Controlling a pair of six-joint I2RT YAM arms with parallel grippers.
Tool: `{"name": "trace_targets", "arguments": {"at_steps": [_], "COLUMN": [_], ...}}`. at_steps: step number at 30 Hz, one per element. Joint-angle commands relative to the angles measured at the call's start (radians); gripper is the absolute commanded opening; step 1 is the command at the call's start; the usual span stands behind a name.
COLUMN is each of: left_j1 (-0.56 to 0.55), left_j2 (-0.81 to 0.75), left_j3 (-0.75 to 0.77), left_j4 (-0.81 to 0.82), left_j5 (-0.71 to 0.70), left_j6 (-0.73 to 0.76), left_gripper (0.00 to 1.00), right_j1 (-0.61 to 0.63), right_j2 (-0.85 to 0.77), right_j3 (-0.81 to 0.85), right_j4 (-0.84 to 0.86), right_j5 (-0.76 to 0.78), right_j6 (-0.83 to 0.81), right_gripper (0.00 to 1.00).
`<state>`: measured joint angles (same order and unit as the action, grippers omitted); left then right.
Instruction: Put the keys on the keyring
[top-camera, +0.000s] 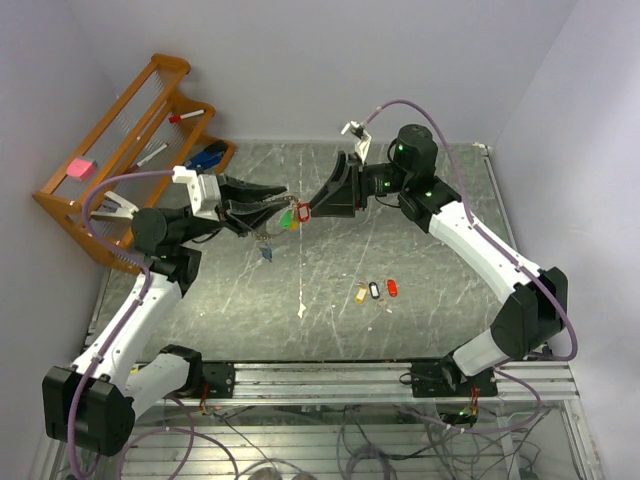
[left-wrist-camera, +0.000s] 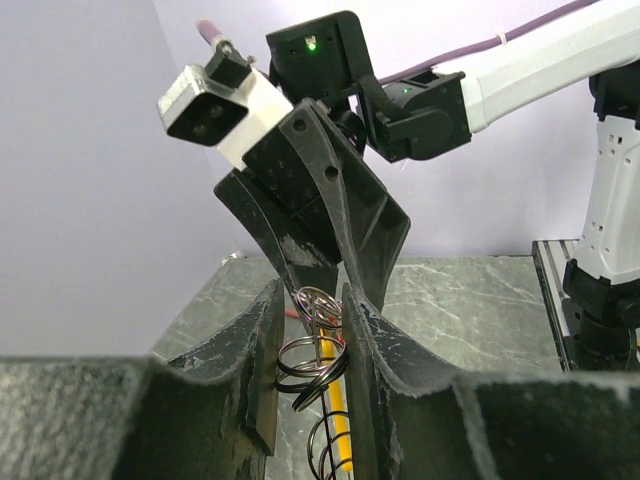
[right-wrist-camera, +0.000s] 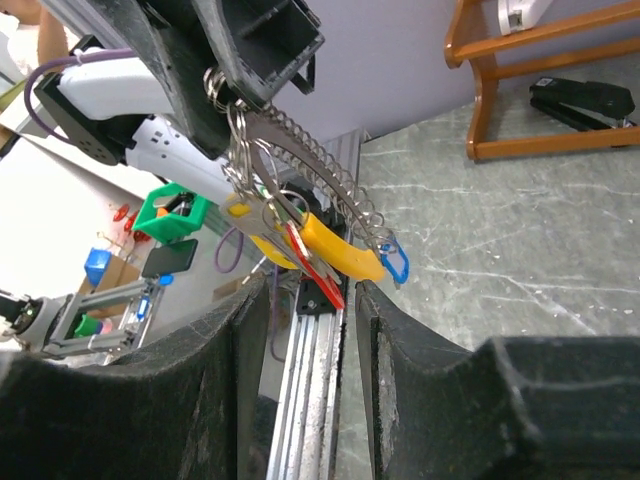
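Note:
My left gripper (top-camera: 281, 204) is shut on the keyring (left-wrist-camera: 318, 352), a cluster of silvery rings with an orange-yellow band (right-wrist-camera: 336, 250), held above the table. Green (top-camera: 288, 217) and blue (right-wrist-camera: 395, 262) key tags hang from it. My right gripper (top-camera: 313, 208) faces it tip to tip. Its jaws stand apart just short of a red key tag (right-wrist-camera: 322, 268) that hangs with the keyring. In the left wrist view my fingers (left-wrist-camera: 262, 340) pinch the rings, with the right gripper (left-wrist-camera: 325, 265) just above them. Three loose keys lie on the table: yellow (top-camera: 360, 294), black-and-white (top-camera: 374, 290), red (top-camera: 391, 288).
A wooden rack (top-camera: 110, 160) stands at the back left with pens and a pink block. A black stapler (right-wrist-camera: 585, 100) lies by its foot. A white scrap (top-camera: 302, 311) lies on the marble table (top-camera: 440, 310). Walls close in on three sides.

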<state>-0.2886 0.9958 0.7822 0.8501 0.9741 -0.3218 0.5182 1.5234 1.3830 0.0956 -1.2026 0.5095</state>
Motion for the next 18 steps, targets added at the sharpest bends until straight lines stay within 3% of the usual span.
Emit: {"name": "trace_targets", "arguments": {"at_steps": [1, 8, 14, 18], "left_j1": [-0.011, -0.010, -0.010, -0.012], "left_j2": [0.001, -0.003, -0.002, 0.001], "left_j3": [0.002, -0.009, -0.012, -0.012], "left_j4": [0.073, 0.091, 0.097, 0.101], "left_j5": [-0.053, -0.106, -0.141, -0.159], "left_j6": [-0.034, -0.087, -0.115, -0.127], "left_gripper": [0.07, 0.07, 0.07, 0.07], "right_j1": [0.003, 0.005, 0.039, 0.059], "right_j2": [0.011, 0.027, 0.067, 0.088], "right_j3": [-0.052, -0.105, -0.093, -0.146], "right_j4": [0.086, 0.247, 0.272, 0.437], "right_j5": [0.024, 0.030, 0.054, 0.076], "right_j6": [-0.009, 0.049, 0.032, 0.108], "right_gripper": [0.40, 0.41, 0.42, 0.42]}}
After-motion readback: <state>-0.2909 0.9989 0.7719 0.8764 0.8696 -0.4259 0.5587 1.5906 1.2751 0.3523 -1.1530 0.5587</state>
